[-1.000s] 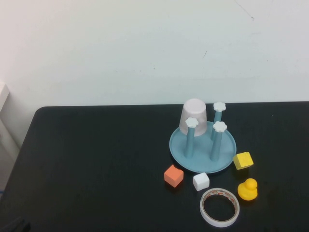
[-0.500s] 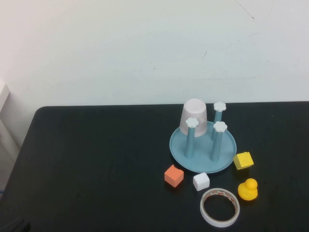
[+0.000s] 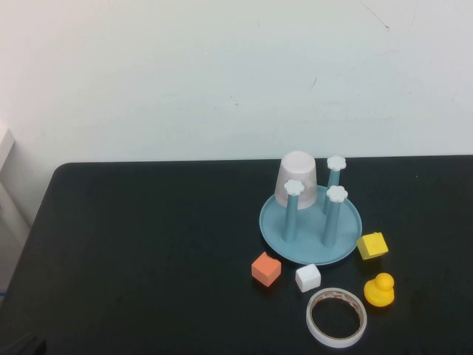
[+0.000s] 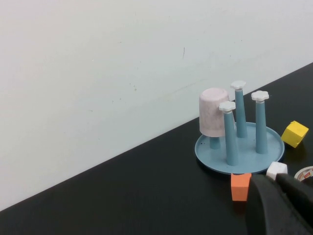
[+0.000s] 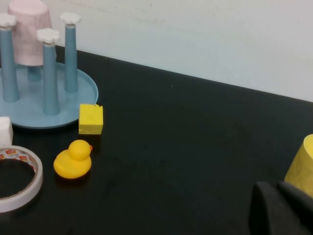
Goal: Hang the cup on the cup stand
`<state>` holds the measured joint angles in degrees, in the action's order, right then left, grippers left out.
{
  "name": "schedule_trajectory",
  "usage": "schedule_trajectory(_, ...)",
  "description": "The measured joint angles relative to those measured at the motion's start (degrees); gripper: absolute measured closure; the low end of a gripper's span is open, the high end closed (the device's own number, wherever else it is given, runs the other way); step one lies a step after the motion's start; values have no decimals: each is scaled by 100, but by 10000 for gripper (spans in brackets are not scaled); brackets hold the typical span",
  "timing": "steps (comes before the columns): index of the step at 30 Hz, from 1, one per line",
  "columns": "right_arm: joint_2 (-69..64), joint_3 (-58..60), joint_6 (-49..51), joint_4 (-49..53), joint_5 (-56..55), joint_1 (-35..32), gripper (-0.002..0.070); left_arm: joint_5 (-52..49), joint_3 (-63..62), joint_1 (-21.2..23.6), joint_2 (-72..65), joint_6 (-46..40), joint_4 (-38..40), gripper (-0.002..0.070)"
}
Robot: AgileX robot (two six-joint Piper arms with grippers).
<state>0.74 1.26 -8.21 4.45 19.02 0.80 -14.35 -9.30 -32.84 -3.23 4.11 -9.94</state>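
Observation:
The pale pink cup [image 3: 297, 177] sits upside down over the back-left post of the cup stand [image 3: 307, 248], a light-blue dish with blue posts topped by white flower caps. The left wrist view has the cup [image 4: 213, 112] and stand [image 4: 244, 159] ahead of my left gripper [image 4: 276, 177], which is shut and empty, high over the table and well short of the stand. My right gripper [image 5: 277, 186] is shut and empty too, far to the right of the cup [image 5: 29, 32] and stand [image 5: 78, 103].
In front of the stand lie an orange cube [image 3: 266, 268], a white cube [image 3: 307, 277], a yellow cube [image 3: 372, 245], a yellow duck [image 3: 379, 289] and a white tape ring [image 3: 336, 316]. A yellow object [image 5: 304, 166] stands on the table well beyond my right gripper.

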Motion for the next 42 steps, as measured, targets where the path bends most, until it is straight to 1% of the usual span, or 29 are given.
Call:
schedule_trajectory(14,0,0,0,10,8,0,678,32,46,0,0,9,-11,676)
schedule_trajectory(17,0,0,0,10,8,0,678,-46,166,140,37,-259,4,676)
schedule_trajectory(19,0,0,0,10,8,0,678,-68,289,449,106,-411,141,676)
schedule_trajectory(21,0,0,0,10,8,0,678,-83,441,870,181,-446,333,676)
schedule_trajectory(26,0,-9,0,10,22,0,678,-93,728,2147,356,-500,947,676)
schedule_trajectory(29,0,-9,0,10,25,0,678,-93,867,2740,380,-500,1204,676)
schedule_trajectory(32,0,-9,0,10,35,0,678,-83,1039,3089,391,-500,1306,676)
schedule_trajectory(35,0,-9,0,10,37,0,678,-101,1037,3271,391,-548,1318,676)
schedule_trajectory(42,0,-9,0,10,47,0,678,-311,1037,3314,398,-1143,1318,676)
